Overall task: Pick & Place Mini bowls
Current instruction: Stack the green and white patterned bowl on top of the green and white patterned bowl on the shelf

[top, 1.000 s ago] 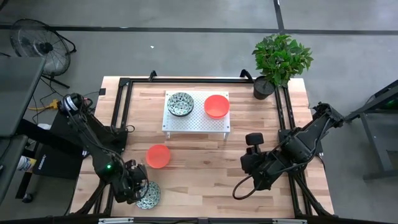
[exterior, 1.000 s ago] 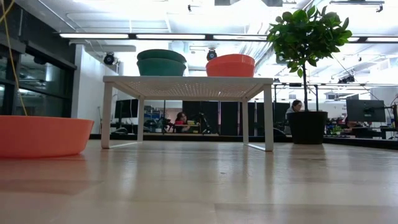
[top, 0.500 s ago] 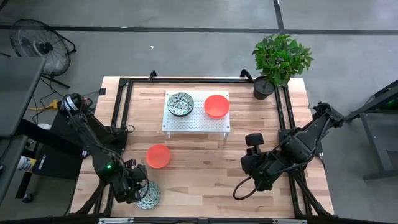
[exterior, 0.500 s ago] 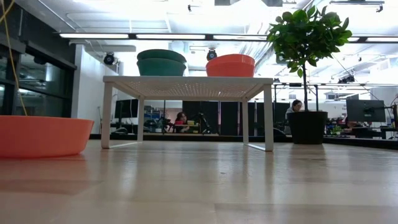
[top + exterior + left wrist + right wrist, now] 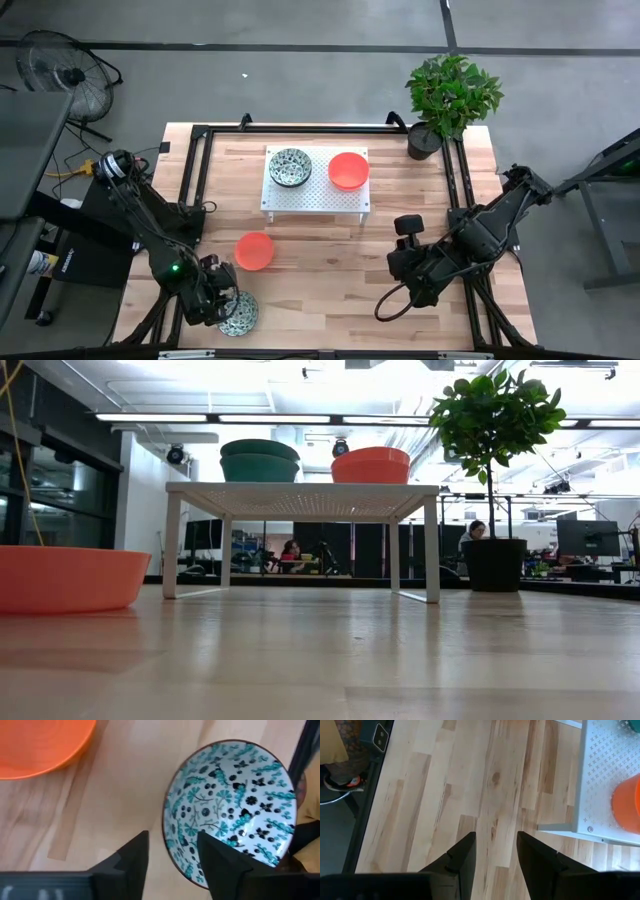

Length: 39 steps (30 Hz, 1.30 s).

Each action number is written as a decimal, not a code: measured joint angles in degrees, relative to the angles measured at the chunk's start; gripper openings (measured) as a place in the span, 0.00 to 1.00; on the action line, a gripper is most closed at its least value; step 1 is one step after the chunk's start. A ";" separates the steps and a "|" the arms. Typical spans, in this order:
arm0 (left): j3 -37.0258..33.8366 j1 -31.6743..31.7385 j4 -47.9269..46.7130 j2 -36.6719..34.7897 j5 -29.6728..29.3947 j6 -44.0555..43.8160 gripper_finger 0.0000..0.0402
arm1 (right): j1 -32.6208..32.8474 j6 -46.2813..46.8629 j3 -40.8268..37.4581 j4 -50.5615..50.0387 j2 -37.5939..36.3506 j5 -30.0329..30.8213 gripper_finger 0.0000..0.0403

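Mini bowls visible number at least five: a stack of two speckled green-and-white patterned bowls (image 5: 290, 167) and one glossy orange-red bowl (image 5: 348, 170) sit side by side on top of the white perforated metal stand (image 5: 315, 196), the landmark for this entry; a second orange-red bowl (image 5: 254, 251) rests on the wooden tabletop (image 5: 330, 260) in front of the stand toward the left arm's side; a third speckled bowl (image 5: 230, 810) lies farther out still from the stand, at the table's near left corner. Left gripper (image 5: 172, 855) is at that corner bowl, fingers parted and straddling its rim, one inside and one outside; the bowl sits on the wood, not lifted, so this reads as either a grasp being set up or a release just made. Straddling the rim is probably chosen because the bowl is too wide to span whole. Right gripper (image 5: 495, 852) hovers over bare wood in front of the stand's right corner, fingers apart, holding nothing, apparently waiting. No brand, label or legible writing found on bowls or stand.
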 joint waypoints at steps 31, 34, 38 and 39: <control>0.02 0.00 3.21 6.69 2.73 -3.22 0.43 | 0.00 1.42 -8.26 2.53 -0.02 0.02 0.32; 0.02 0.00 3.23 6.69 2.46 -3.24 0.37 | 0.00 0.91 -8.28 3.28 -0.02 0.88 0.32; 0.02 0.00 3.21 6.69 2.36 -3.24 0.31 | 0.00 0.52 -8.28 3.34 -0.02 0.94 0.32; 0.02 0.00 3.21 6.69 2.30 -3.22 0.30 | 0.00 0.52 -8.28 3.36 -0.02 0.94 0.32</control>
